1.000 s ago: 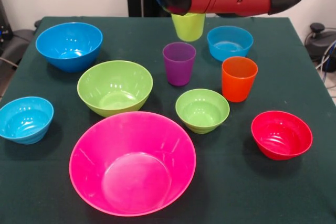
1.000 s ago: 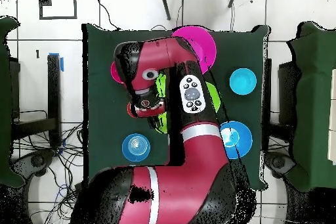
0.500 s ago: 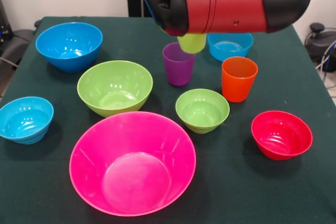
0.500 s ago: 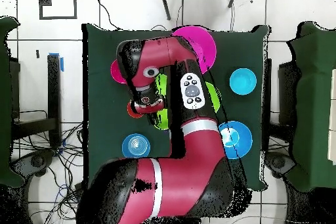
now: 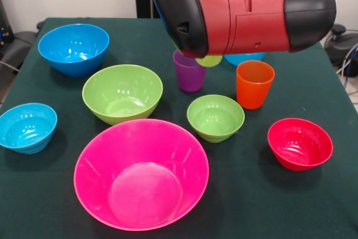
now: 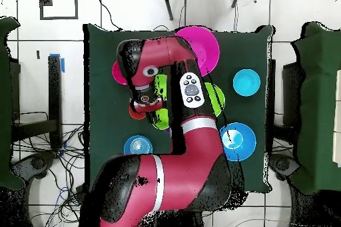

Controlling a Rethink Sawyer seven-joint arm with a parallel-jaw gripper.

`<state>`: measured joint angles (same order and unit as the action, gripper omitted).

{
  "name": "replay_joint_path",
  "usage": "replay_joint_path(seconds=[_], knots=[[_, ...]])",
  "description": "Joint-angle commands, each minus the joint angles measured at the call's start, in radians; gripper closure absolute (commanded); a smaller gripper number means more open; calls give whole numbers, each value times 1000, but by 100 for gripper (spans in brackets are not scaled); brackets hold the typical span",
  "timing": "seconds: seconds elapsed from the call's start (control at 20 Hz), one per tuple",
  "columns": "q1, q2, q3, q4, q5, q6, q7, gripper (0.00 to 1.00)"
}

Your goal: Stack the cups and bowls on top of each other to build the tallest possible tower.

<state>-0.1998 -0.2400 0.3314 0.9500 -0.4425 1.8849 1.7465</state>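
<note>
Front view: my red and black arm [image 5: 240,12] fills the top of the picture and hides my claw, so I cannot tell its state. Just under the arm's lower edge a sliver of the lime green cup [image 5: 209,60] shows, beside the purple cup [image 5: 188,72]. The orange cup [image 5: 254,84] stands upright to the right of the purple one, apart from it. Behind it, part of a small light-blue bowl [image 5: 244,58] peeks out below my arm. The large blue bowl [image 5: 73,48] sits far left, the large green bowl [image 5: 122,93] nearer and to its right, and the other small light-blue bowl [image 5: 27,127] at the left edge. The small green bowl [image 5: 215,117] sits near the orange cup, the small red bowl [image 5: 300,143] at the right. The huge pink bowl [image 5: 141,172] is nearest, empty; nothing is stacked on the dark green table [image 5: 50,194]

Overhead view: my arm [image 6: 180,124] lies across the table's middle, covering most of the cups and bowls. My wrist end [image 6: 142,99] sits over the cups, but I cannot make out the claw itself
</note>
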Motion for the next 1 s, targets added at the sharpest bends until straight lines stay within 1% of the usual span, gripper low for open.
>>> replay_joint_path(seconds=[0.05, 0.3, 0.6, 0.75, 0.85, 1.0], knots=[[12, 21, 71, -58, -82, 27, -239, 100], [1, -11, 59, -25, -86, 31, -249, 100], [-21, -102, 37, 84, -76, -46, -242, 100], [-25, -149, 30, 121, -80, -53, -239, 100], [-27, -193, 16, 161, -87, -35, -234, 100], [-41, -234, 14, 214, -83, -72, -226, 100]])
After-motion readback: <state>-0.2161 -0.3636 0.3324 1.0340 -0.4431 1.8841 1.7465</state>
